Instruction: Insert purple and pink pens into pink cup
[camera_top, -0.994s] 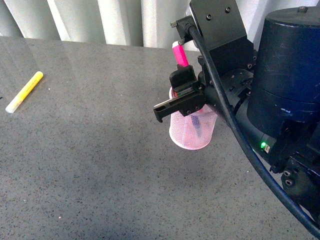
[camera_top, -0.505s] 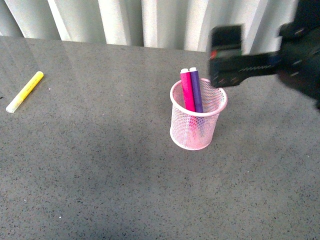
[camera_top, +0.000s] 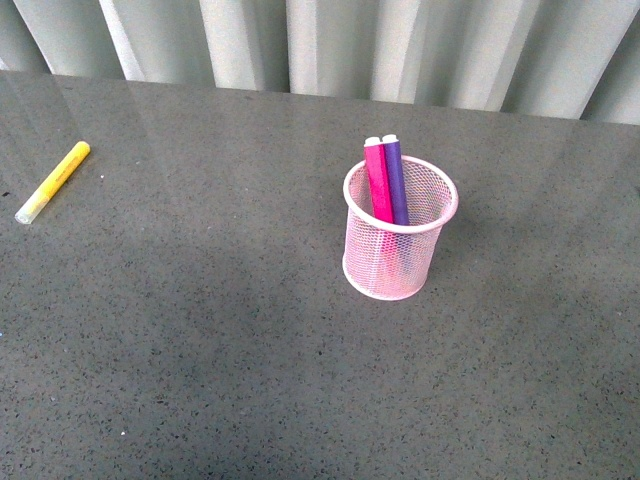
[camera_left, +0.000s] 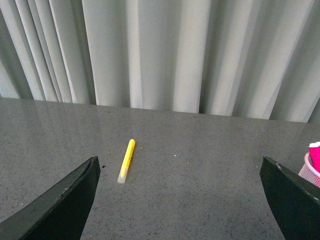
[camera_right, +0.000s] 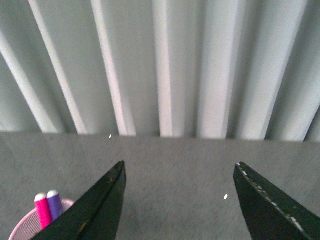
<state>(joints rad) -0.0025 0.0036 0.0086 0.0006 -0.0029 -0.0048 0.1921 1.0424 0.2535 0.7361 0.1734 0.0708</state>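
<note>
Inside the pink cup (camera_top: 400, 232) stand both pens (camera_top: 387, 180), apart from two wide, empty hands (camera_right: 177, 200).

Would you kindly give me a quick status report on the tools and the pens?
Left tool open, empty. Right tool open, empty. Pink pen and purple pen both standing in pink cup. Yellow marker lying far off; nothing in the way.

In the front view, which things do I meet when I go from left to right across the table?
Yellow marker → pink pen → purple pen, both pens standing side by side in the pink cup.
</note>
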